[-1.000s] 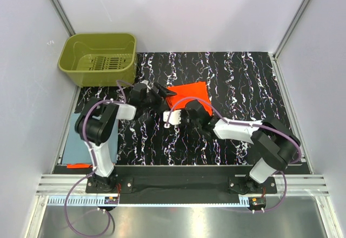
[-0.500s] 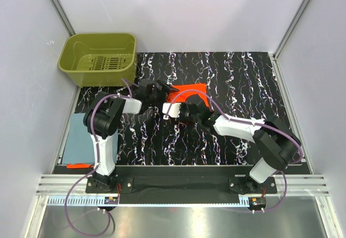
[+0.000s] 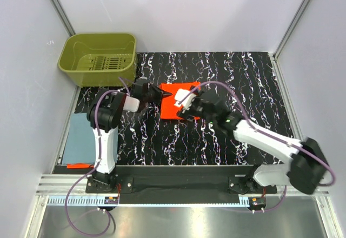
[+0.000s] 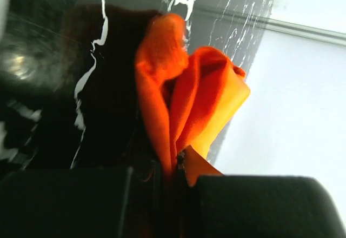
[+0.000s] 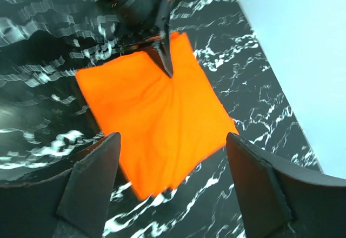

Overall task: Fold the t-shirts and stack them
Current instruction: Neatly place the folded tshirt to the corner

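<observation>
The left gripper is pinched shut on the left edge of the bright orange cloth t-shirt, a folded square mid-table. The right gripper hangs wide open, empty, above it. Folding looks done; stacking onto the dusty blue-grey folded t-shirt at far left remains. Black white-veined tabletop, white walls.

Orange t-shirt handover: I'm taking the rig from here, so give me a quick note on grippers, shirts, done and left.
Left gripper: shut on the orange t-shirt at its left edge.
Right gripper: open, above that shirt.
The orange t-shirt lies as a folded rectangle mid-way across the table; the blue-grey t-shirt lies folded flat at its left edge.
Done: both look folded. Left: stack them.
</observation>
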`<state>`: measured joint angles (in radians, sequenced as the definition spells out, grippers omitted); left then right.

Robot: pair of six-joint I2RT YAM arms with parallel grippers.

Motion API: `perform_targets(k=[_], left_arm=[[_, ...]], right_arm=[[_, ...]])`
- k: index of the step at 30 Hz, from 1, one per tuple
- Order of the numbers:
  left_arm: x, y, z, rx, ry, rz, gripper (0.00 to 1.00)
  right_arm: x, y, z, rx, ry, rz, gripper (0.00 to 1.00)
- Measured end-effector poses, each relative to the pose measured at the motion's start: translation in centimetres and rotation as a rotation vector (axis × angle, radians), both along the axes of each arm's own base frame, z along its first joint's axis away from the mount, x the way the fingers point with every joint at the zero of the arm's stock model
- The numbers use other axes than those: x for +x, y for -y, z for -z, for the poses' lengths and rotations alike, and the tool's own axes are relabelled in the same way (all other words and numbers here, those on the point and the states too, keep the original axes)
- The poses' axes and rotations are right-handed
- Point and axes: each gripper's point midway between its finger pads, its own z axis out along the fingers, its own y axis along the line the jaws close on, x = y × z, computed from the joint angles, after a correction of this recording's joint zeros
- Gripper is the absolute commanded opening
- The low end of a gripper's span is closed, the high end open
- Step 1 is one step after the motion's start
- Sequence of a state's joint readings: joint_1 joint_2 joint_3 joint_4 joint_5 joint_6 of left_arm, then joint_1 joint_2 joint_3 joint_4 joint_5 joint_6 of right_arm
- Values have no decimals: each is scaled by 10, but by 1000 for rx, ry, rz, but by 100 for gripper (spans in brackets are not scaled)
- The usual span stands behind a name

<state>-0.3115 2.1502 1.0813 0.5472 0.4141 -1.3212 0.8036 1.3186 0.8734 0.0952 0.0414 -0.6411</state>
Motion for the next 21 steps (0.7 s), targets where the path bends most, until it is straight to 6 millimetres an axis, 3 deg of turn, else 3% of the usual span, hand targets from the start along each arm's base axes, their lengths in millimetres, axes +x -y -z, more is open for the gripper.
perform_targets(k=[4, 7, 10, 14, 17, 21], left_arm=[[-7, -15, -24, 83, 48, 21, 0], [-19, -25, -64, 149, 125, 32, 0], [-39, -43, -114, 216, 212, 4, 0], [-57, -77, -147, 299, 233, -95, 0], [-64, -115, -156, 371, 192, -206, 0], [-71, -167, -146, 461, 97, -347, 0]], right_arm=[[-30, 22, -41, 134, -35, 28, 94], [-53, 39, -62, 220, -64, 41, 100], [-72, 50, -71, 272, -100, 35, 100], [-87, 60, -69, 289, -142, 38, 100], [-93, 65, -63, 275, -172, 46, 100], [-100, 71, -57, 260, -200, 50, 100]])
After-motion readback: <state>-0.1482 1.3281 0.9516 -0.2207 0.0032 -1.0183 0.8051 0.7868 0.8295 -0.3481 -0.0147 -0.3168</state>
